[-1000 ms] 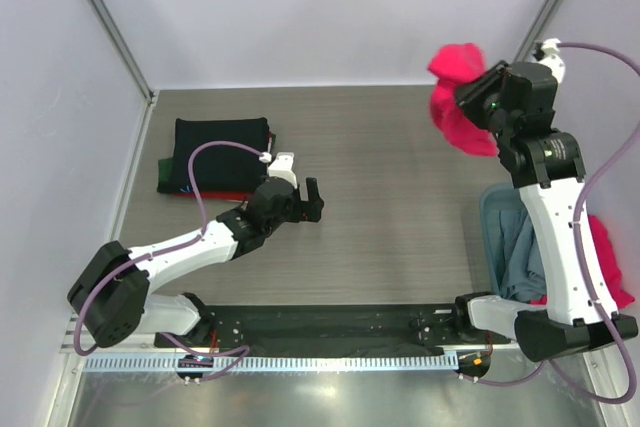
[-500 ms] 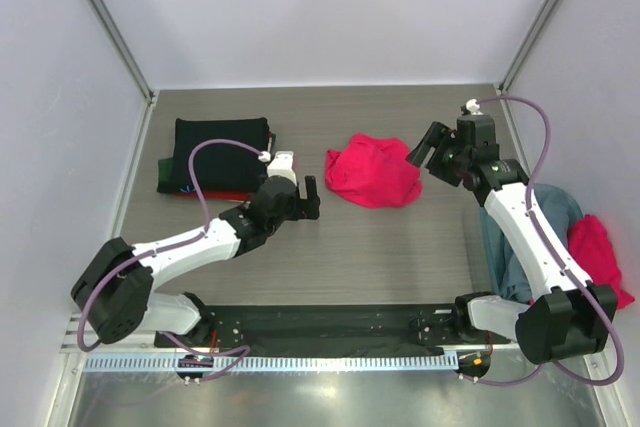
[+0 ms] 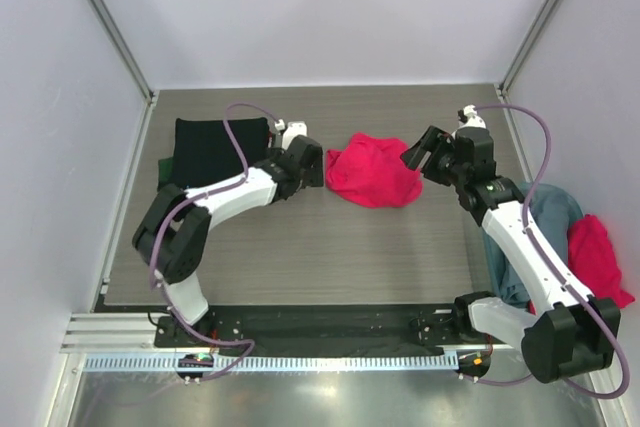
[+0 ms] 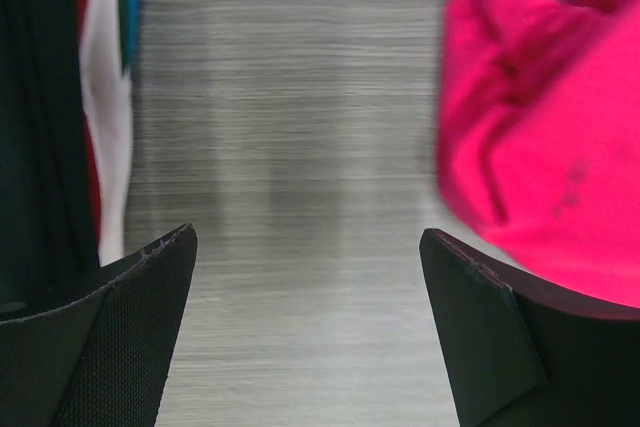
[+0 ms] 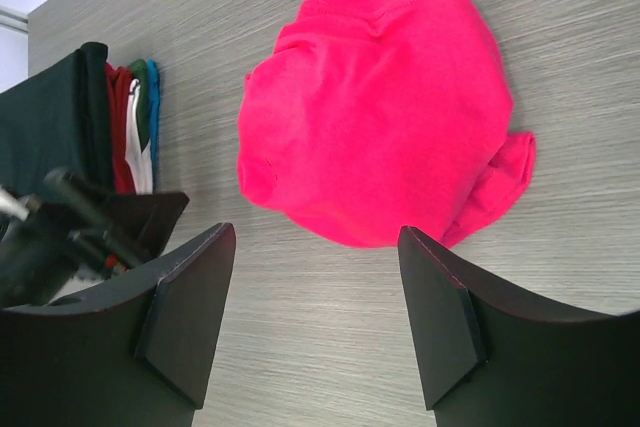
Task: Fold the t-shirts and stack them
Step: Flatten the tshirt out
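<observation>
Pink t-shirt [image 3: 372, 171], crumpled heap, with left gripper [image 4: 308, 237] and right gripper [image 5: 316, 235] flanking it, jaws apart, empty. Best: pinch opposite hems, spread flat before folding.

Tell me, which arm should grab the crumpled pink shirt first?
Probably left. The left gripper is open, right at the edge of the pink shirt. The right gripper is open too, but its camera shows the whole shirt, so it seems farther back.
</observation>
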`<state>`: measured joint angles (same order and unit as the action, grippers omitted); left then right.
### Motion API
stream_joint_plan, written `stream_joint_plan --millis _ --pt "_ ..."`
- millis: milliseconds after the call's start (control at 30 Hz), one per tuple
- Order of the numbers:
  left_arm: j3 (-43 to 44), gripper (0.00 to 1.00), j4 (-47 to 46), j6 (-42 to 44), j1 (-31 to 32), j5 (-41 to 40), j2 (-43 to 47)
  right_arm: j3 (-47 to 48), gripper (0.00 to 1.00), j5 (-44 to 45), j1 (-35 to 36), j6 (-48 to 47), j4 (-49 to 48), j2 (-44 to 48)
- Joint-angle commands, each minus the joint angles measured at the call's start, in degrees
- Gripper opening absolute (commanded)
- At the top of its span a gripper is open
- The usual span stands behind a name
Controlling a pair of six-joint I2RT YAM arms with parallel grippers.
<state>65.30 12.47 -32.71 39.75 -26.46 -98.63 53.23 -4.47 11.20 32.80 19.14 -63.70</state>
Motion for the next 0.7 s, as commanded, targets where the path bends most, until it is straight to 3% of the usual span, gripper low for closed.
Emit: stream_joint_plan --millis 0,133,367,533,633,667 --pt "5.96 0.93 7.56 -0.16 -1.34 -1.40 -4.54 -2.77 0.72 1.83 0.22 -1.33 -4.72 2.97" --pt "11.41 0.93 10.38 -0.34 -4.14 2.37 -9.82 -3.66 0.72 2.36 0.31 -2.91 -4.02 3.23" --pt "21.60 0.93 15.38 0.90 -6.08 2.28 -19.13 -5.68 0.73 1.13 0.31 -3.18 -5.07 5.43" --pt "23.21 0.91 16.44 -0.16 -9.68 5.73 -22.22 -6.74 0.79 3.48 0.31 -3.71 -5.16 6.92" --pt "22.94 0.92 16.88 0.36 -11.52 4.84 -21.78 -9.37 0.72 3.33 0.31 -1.95 -6.91 6.93" --pt "22.60 0.92 16.97 0.28 -12.32 5.10 -21.26 -10.07 0.72 -0.94 0.31 -6.47 -7.70 6.66"
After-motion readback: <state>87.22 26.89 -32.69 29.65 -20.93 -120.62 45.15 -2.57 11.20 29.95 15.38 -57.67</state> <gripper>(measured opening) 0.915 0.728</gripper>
